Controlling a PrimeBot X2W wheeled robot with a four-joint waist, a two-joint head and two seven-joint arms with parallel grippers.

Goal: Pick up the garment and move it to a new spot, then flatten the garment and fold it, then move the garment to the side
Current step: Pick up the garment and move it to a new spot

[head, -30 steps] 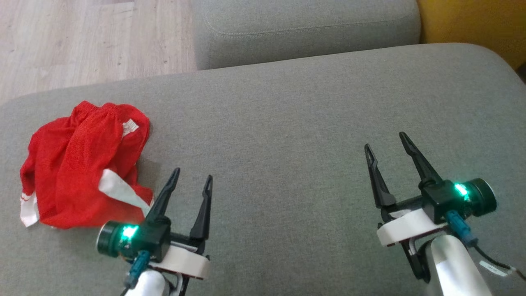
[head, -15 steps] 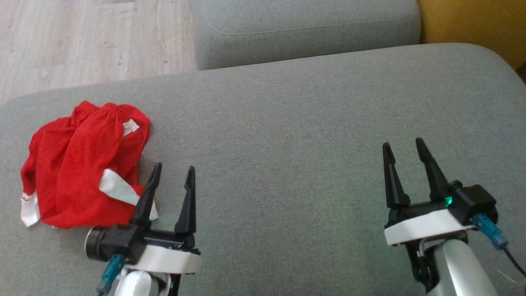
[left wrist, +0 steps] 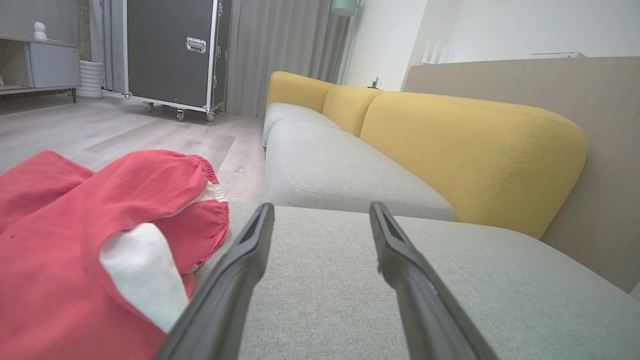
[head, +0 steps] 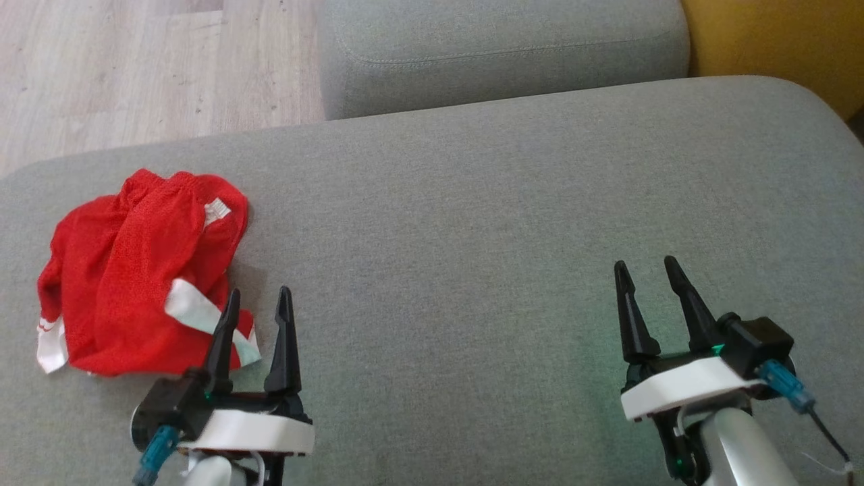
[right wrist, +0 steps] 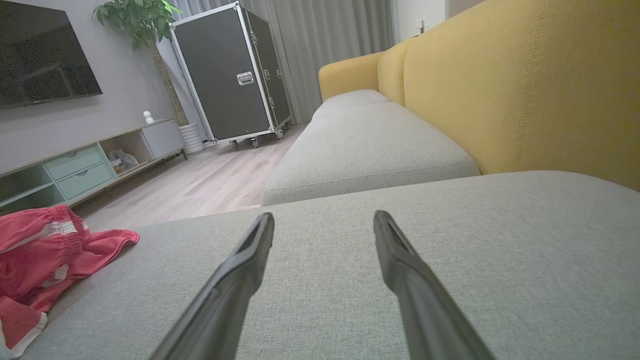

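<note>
The garment (head: 135, 270) is a crumpled red piece with white trim, lying in a heap at the left of the grey sofa cushion (head: 472, 216). It fills the lower left of the left wrist view (left wrist: 75, 235) and sits at the far left of the right wrist view (right wrist: 40, 250). My left gripper (head: 259, 298) stands open just right of the heap's near corner, its left finger over the white trim, nothing between the fingers. My right gripper (head: 644, 268) is open over bare cushion at the right, far from the garment.
A second grey cushion (head: 499, 47) lies beyond the first, with yellow backrests (left wrist: 465, 150) along the right. Wooden floor (head: 135, 67) runs past the cushion's far left edge. A black wheeled case (right wrist: 235, 80) and a low cabinet (right wrist: 75, 165) stand across the room.
Both grippers have drawn back toward the near edge, and each wrist has rolled so its fingers stand more upright. The left one has shifted left, closer to the garment.
</note>
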